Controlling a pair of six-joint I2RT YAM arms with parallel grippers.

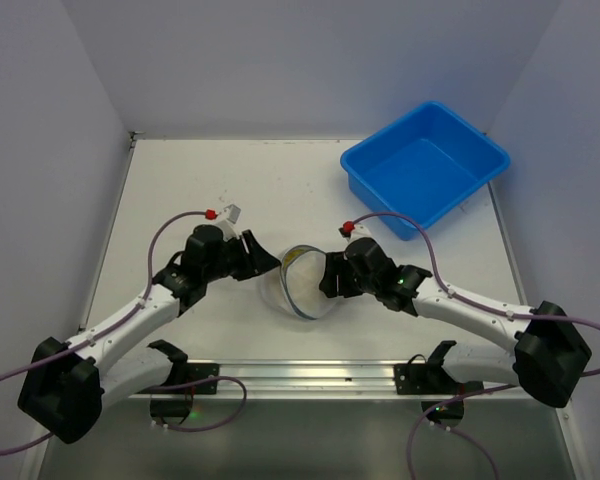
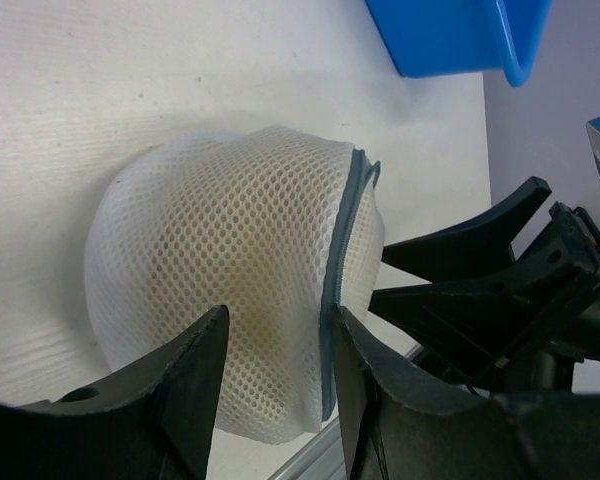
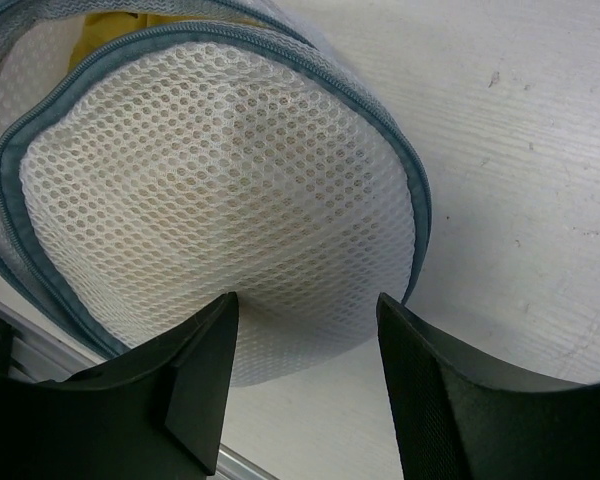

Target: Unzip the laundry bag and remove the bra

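Top view: the bag (image 1: 303, 290) sits at the near middle of the table (image 1: 230, 190), just beyond the rail (image 1: 310, 372). It lies between the two arms and well apart from the tub (image 1: 420, 170) at the far right corner. The left gripper (image 1: 272, 266) meets the bag's left side and the right gripper (image 1: 327, 277) its right side. Yellow fabric (image 1: 292, 258) shows at the bag's far edge. The jaw gaps are too small to judge here.

Left wrist view: the bag fills the centre as a white mesh dome, and its zipper rim (image 2: 338, 240) runs down the right side. The left fingers (image 2: 190, 390) stand moderately apart, their tips over the bag's near edge. The right-hand finger is at the rim. No mesh looks pinched between them, though contact cannot be ruled out. The right gripper's black fingers reach in from the right, beside the rim.

Right wrist view: one mesh disc faces the camera, ringed by its zipper. A second rim curves behind it at the upper left, and yellow shows in the gap between the two. The right fingers are spread wide, their tips at the disc's lower edge, and nothing is clamped between them.
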